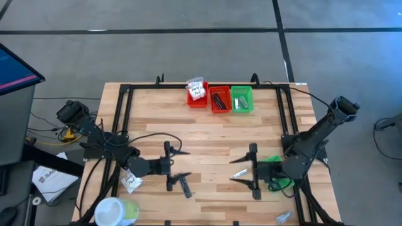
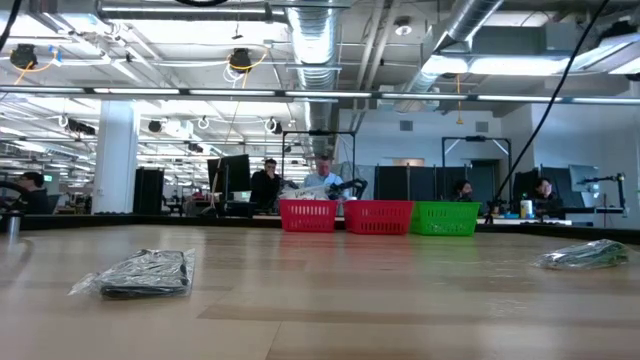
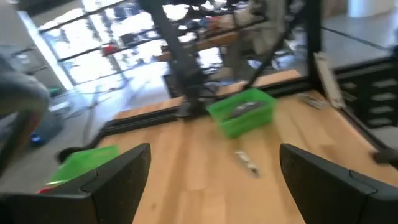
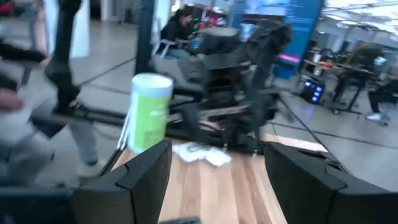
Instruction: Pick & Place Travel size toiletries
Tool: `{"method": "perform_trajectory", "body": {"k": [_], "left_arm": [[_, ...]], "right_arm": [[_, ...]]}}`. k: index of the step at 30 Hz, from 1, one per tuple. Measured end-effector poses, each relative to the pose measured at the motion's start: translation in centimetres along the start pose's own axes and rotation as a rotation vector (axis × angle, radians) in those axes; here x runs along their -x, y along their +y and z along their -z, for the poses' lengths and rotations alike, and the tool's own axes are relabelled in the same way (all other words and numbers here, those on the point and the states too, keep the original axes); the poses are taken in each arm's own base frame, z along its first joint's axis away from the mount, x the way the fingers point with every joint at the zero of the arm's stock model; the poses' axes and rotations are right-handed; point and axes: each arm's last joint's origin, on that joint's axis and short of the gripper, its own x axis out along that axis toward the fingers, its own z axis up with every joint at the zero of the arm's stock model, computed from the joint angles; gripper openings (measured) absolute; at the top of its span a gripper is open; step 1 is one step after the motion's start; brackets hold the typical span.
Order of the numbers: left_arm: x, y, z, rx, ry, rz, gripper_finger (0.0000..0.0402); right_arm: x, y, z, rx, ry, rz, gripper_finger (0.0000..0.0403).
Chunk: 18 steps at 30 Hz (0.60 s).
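Some toiletries already placed in red bins (image 1: 209, 98) and green bin (image 1: 242, 99) at table's far edge. Loose packets (image 1: 130, 182) left on table (image 1: 207, 135). Left claw (image 1: 171, 166) and right claw (image 1: 250, 166) spread wide, nothing held.

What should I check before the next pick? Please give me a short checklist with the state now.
1. Left gripper fingers apart and empty: ok.
2. Right gripper fingers apart and empty: ok.
3. Three bins standing at the far table edge, nothing blocking them: ok.
4. Loose silvery sachet near the right gripper, lying free: ok.
5. White packet by the left arm is clear of its cables: ok.
6. Which bin each item belongs in: cannot tell.
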Motion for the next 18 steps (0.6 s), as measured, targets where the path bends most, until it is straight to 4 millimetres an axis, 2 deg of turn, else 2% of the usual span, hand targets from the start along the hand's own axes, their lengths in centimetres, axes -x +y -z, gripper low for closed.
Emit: {"method": "perform_trajectory", "body": {"k": [4, 8, 13, 18], "left_arm": [[0.6, 0.0, -0.1, 0.045, 0.016, 0.065, 0.0347], [1.4, 0.8, 0.4, 0.113, 0.115, 0.13, 0.0347], [2.5, 2.2, 1.1, 0.179, 0.262, 0.208, 0.0347], [3.7, 2.2, 0.9, 0.227, 0.303, 0.341, 0.0347]], "right_arm": [[-1.2, -1.5, 0.2, -0.11, 0.006, 0.034, 0.0248], [-2.3, -2.8, 0.6, -0.162, 0.025, -0.056, 0.0248], [-4.2, -4.0, 2.0, -0.171, 0.08, -0.09, 0.0248], [-5.9, -4.7, 3.5, -0.159, 0.128, -0.056, 0.0248]]}}
